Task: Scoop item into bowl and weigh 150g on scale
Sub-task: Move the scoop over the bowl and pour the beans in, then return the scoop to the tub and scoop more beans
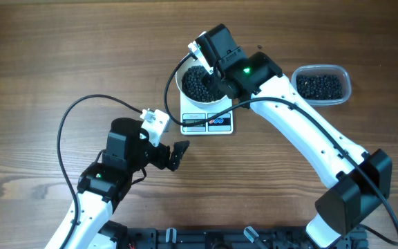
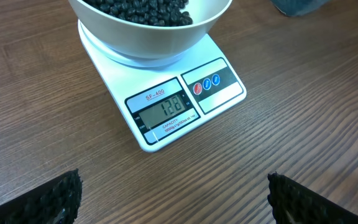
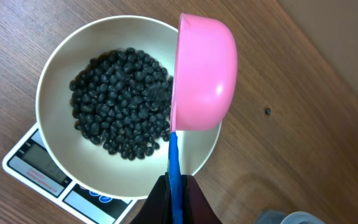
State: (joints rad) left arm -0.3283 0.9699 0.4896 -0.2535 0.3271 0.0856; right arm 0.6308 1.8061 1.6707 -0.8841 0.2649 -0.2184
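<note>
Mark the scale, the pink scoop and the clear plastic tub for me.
scale (image 2: 166, 109), left wrist view, on its grey display.
pink scoop (image 3: 207, 74), right wrist view, on the cup's rounded back.
plastic tub (image 1: 348, 86), overhead view, on its right rim.

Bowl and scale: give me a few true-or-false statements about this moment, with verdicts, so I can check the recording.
1. The bowl sits on the scale and holds black beads. True.
2. The scale reads 150. False: in the left wrist view its display reads 128, so the target is not yet reached.
3. The right gripper is shut on the blue handle of a pink scoop, which is tipped on its side over the bowl. True.
4. The left gripper is shut on something. False: it is open and holds nothing, in front of the scale.
5. A clear tub with more beads stands on the table apart from the scale. True.
</note>
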